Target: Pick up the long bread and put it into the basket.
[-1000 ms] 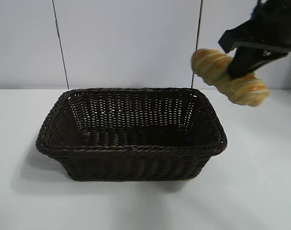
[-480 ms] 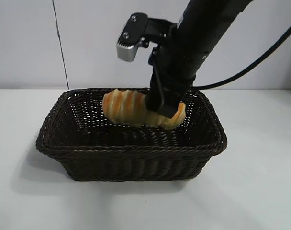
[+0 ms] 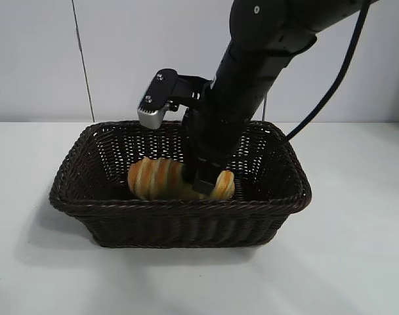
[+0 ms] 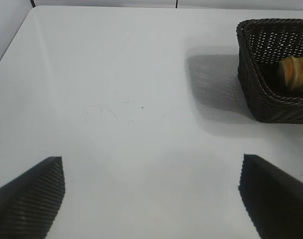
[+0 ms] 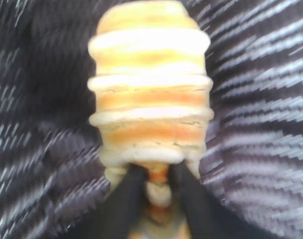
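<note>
The long bread (image 3: 157,179), golden-yellow with orange-brown stripes, lies low inside the dark brown wicker basket (image 3: 107,207) in the exterior view. My right gripper (image 3: 201,184) reaches down into the basket and is shut on the bread near its right part. In the right wrist view the two black fingers (image 5: 122,199) pinch the bread (image 5: 150,94) above the basket weave (image 5: 261,149). My left gripper (image 4: 151,194) is open and empty over the bare table, far from the basket (image 4: 251,84), where one end of the bread (image 4: 295,72) shows.
The basket stands on a white table (image 3: 357,249) with a pale wall behind. The right arm's body and cable hang over the basket's back right part.
My right gripper has carried the bread from high at the right, over the rim, and down into the basket, where it now sits low inside.
</note>
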### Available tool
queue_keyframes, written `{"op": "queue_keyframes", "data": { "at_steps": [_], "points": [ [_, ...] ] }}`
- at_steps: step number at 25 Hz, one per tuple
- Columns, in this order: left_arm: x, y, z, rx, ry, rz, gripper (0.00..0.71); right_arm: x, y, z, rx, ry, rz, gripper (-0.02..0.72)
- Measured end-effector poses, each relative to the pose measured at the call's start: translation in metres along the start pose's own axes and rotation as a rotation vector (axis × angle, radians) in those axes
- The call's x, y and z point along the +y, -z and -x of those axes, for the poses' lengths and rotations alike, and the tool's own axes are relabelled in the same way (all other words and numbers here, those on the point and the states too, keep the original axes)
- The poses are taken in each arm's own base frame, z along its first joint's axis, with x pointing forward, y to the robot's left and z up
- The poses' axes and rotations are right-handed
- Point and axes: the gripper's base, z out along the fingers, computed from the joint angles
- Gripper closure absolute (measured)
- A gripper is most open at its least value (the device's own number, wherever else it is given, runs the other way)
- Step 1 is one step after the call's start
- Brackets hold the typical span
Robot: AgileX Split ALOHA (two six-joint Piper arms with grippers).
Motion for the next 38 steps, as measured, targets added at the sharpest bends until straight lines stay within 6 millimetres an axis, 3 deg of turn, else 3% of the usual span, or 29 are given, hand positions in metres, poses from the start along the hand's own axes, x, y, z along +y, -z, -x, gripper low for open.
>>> {"op": "queue_keyframes", "data": {
  "at_steps": [4, 10, 14, 19, 24, 28, 38],
  "points": [
    [0.0, 0.0, 0.0, 0.0, 0.0, 0.0, 0.023, -0.008, 0.019, 0.01, 0.019, -0.185, 0.018, 0.016],
    [0.0, 0.0, 0.0, 0.0, 0.0, 0.0, 0.023, -0.039, 0.074, 0.032, 0.077, -0.594, -0.092, 0.01],
    [0.0, 0.0, 0.0, 0.0, 0.0, 0.0, 0.023, -0.049, 0.103, 0.033, 0.167, -0.752, -0.159, 0.01],
    [0.0, 0.0, 0.0, 0.0, 0.0, 0.0, 0.023, -0.067, 0.122, 0.024, 0.171, -0.844, -0.197, 0.009],
    [0.0, 0.0, 0.0, 0.0, 0.0, 0.0, 0.023, -0.096, 0.131, -0.011, 0.19, -0.942, -0.246, 0.009],
    [0.0, 0.0, 0.0, 0.0, 0.0, 0.0, 0.023, -0.123, 0.14, -0.052, 0.216, -1.037, -0.298, 0.009],
    [0.0, 0.0, 0.0, 0.0, 0.0, 0.0, 0.023, -0.174, 0.187, -0.193, 0.304, -1.314, -0.456, 0.009]
  ]
}}
